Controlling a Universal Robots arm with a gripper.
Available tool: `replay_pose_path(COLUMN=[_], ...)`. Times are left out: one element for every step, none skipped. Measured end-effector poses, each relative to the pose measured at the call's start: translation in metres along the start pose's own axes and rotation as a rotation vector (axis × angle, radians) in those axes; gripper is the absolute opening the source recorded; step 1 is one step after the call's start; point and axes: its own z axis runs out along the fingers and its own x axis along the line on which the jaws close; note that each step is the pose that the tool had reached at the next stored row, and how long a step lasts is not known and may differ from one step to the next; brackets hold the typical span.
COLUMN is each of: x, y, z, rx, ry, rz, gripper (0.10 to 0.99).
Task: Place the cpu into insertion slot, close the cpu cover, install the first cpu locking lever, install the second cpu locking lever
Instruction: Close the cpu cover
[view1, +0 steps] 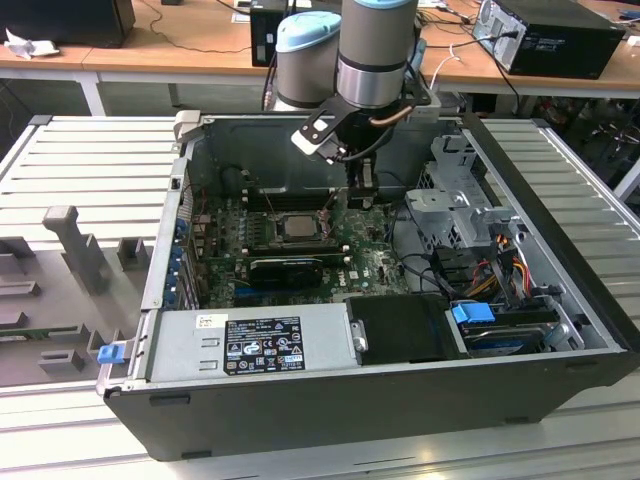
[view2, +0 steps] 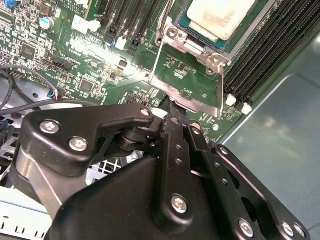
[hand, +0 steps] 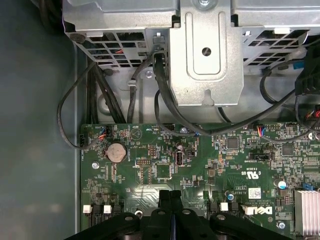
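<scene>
The cpu, tan-silver, lies in the insertion slot; in the exterior view the cpu sits mid-motherboard. The cpu cover, a silvery frame with a square cut-out, stands flipped open off the socket, with green board showing through the cut-out. My gripper has its black fingers pressed together, and the tips meet the cover's outer edge tab. In the first wrist view the gripper is shut over the green board. In the exterior view the gripper hangs just to the right of the socket.
Long black memory slots flank the socket. A metal drive cage and black cables lie beyond the motherboard. The power supply fills the case's front. A thin lever rod runs beside the socket.
</scene>
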Motion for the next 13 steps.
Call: replay_pose_path(x=[0.0, 0.0, 0.0, 0.0, 0.0, 0.0, -0.0001, -0.0001, -0.0001, -0.0001, -0.0001, -0.0001, -0.0001], y=[-0.0007, -0.001, -0.0013, -0.0017, -0.0022, -0.0025, -0.0027, -0.003, -0.0033, -0.0036, -0.0039, -0.0044, -0.0047], z=[0.0, 0.0, 0.0, -0.0001, -0.0001, -0.0001, -0.0001, -0.0001, -0.0001, -0.0002, -0.0002, -0.0002, -0.0002], rx=[0.0, 0.0, 0.0, 0.0, 0.0, 0.0, 0.0, 0.0, 0.0, 0.0, 0.0, 0.0, 0.0], ry=[0.0, 0.0001, 0.0001, 0.0, 0.0001, 0.0001, 0.0, 0.0, 0.0001, 0.0001, 0.0001, 0.0, 0.0001], rz=[0.0, 0.0, 0.0, 0.0, 0.0, 0.0, 0.0, 0.0, 0.0, 0.0, 0.0, 0.0, 0.0], gripper=[0.106, 0.106, 0.106, 0.106, 0.106, 0.106, 0.106, 0.106, 0.106, 0.106, 0.106, 0.106, 0.106])
